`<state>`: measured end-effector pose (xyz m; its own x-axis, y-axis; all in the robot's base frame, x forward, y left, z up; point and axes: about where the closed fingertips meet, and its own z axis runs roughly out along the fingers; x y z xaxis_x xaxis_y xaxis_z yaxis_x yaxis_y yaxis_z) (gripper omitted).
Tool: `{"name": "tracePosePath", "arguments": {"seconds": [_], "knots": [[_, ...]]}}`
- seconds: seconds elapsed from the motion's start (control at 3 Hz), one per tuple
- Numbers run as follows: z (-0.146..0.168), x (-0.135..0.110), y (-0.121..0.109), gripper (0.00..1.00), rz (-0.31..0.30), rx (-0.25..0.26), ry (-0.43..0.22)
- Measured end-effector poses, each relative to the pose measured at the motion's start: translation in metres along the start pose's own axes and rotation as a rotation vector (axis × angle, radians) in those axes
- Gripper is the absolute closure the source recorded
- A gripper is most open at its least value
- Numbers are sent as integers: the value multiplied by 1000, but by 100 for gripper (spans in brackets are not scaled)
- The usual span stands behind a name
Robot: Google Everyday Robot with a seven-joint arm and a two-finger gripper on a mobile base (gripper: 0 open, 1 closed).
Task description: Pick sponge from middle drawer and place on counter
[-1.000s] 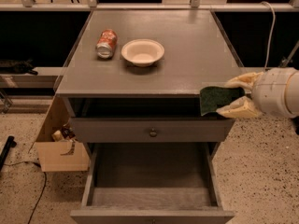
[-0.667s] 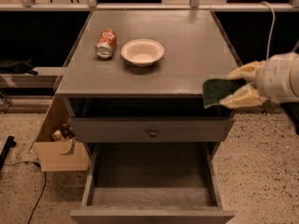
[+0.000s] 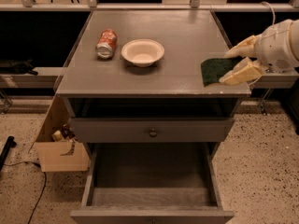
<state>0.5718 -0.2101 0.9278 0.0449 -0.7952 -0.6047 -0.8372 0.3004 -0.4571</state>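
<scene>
Pincer (image 3: 228, 68) clamped on sponge (image 3: 213, 70) over front right edge of counter (image 3: 182, 59), well apart from bowl (image 3: 142, 52)

Entry, partial and obscured items.

- Gripper (image 3: 223, 69): at the right edge of the surface (image 3: 187, 31), clamped on the sponge (image 3: 214, 70). The arm behind it is cut off by the right edge of the view.
- Sponge: right end hidden between the pale fingers (image 3: 243, 72). Only the dark green face shows.
- Middle drawer (image 3: 149, 171): standing open, with its front panel cut off by the bottom edge.
- Cavity (image 3: 149, 107) just under the surface: too dark to tell what it holds.
- Can (image 3: 106, 43): label too small to read (red and white is all that shows).
- Cardboard box (image 3: 58, 153): contents too small to tell.
- Dark object (image 3: 6, 148) at the left edge: cut off, cannot be identified.
</scene>
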Motion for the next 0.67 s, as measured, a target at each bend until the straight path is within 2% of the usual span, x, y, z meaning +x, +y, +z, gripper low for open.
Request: {"name": "tracePosePath", "arguments": {"seconds": [0.33,0.67], "knots": [[4,-11,-23,100,-41,6,16],[19,-19,-56,100,-80,-12,41]]}}
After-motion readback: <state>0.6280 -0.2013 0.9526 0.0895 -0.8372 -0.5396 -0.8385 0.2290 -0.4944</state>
